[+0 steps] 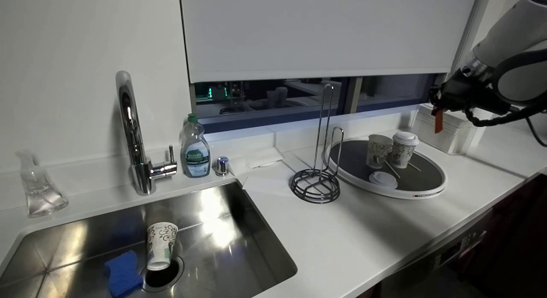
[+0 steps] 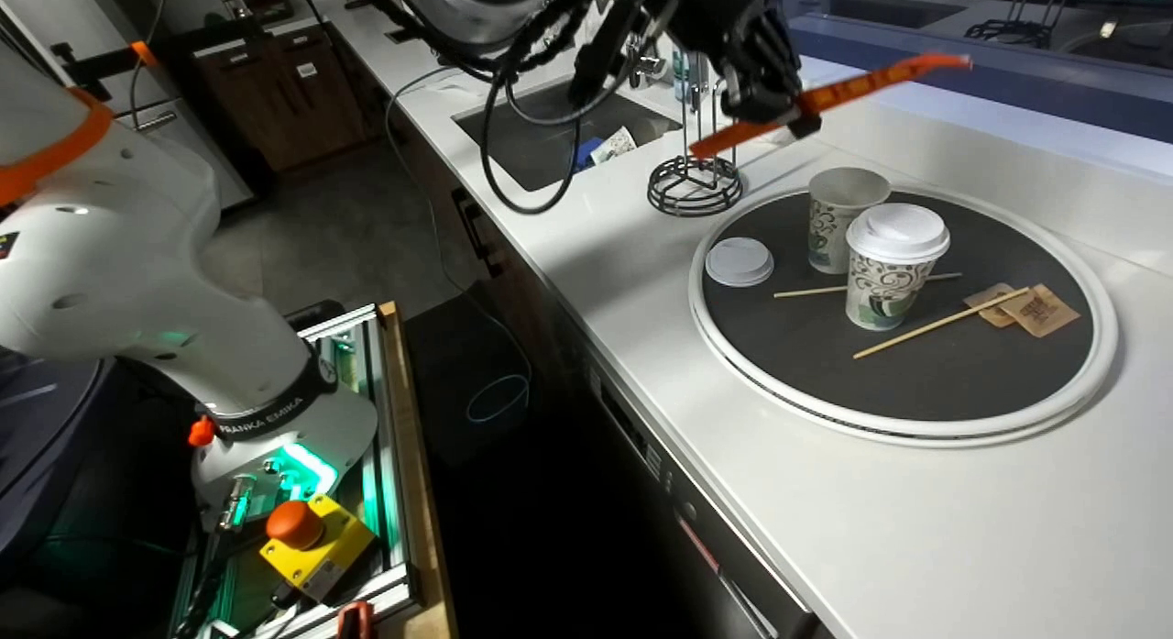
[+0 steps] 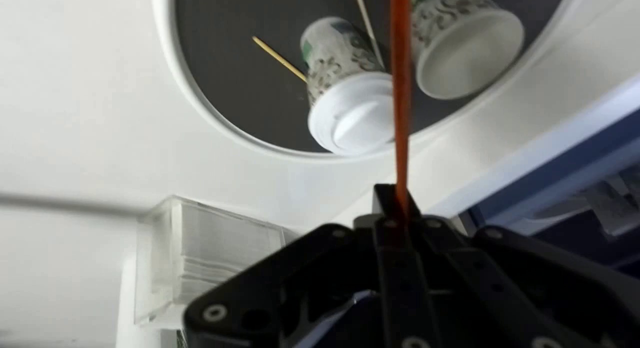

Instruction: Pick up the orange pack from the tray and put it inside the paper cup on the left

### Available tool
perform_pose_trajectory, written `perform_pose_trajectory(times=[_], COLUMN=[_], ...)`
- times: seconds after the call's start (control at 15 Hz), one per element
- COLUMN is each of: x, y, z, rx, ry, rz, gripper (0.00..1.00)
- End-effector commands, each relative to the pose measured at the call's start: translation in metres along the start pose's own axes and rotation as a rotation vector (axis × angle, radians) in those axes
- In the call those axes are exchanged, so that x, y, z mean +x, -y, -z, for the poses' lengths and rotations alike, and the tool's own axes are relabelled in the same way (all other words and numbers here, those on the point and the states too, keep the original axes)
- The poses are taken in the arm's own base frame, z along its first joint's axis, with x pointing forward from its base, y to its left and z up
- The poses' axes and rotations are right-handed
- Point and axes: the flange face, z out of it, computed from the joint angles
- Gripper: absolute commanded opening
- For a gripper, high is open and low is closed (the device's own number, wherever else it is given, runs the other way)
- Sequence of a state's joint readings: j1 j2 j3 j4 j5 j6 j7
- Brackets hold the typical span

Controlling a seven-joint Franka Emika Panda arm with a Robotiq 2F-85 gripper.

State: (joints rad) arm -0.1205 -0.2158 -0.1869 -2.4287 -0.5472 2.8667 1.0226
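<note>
tray (image 2: 962,387): two cups (image 2: 832,228) (two sachets (image 2: 1047,311), perhaps); pack (image 2: 852,87) held

Paper cups (image 2: 831,228) number three; white lids (image 2: 739,261), two; wooden sticks (image 2: 935,325), two; brown packets (image 2: 1048,314), two; orange pack (image 2: 860,86), one; tray (image 2: 935,390), one; wire stand (image 1: 319,174), one; sponge (image 1: 122,272), one.

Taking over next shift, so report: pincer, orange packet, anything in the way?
Pincer shut on orange packet. Packet clear of tray, not yet in open cup. Lidded cup alongside might obstruct.
</note>
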Motion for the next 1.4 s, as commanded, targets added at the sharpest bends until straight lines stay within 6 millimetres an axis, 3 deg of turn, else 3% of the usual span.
perform_pose_trajectory(times=[0.0, 0.2, 0.27, 0.4, 0.6, 0.87, 1.13, 1.33], x=[0.019, 0.050, 0.031, 0.046, 0.053, 0.058, 0.036, 0.015], y=[0.044, 0.068, 0.063, 0.068, 0.066, 0.094, 0.117, 0.108], z=[0.035, 0.050, 0.053, 0.058, 0.052, 0.045, 0.011, -0.034], rx=[0.080, 0.079, 0.086, 0.085, 0.079, 0.076, 0.086, 0.070], ry=[-0.161, -0.310, -0.240, -0.297, -0.352, -0.472, -0.523, -0.536], rz=[-0.044, -0.043, -0.022, -0.032, 0.001, 0.160, 0.277, 0.242], gripper=[0.00, 0.00, 0.01, 0.01, 0.00, 0.00, 0.00, 0.00])
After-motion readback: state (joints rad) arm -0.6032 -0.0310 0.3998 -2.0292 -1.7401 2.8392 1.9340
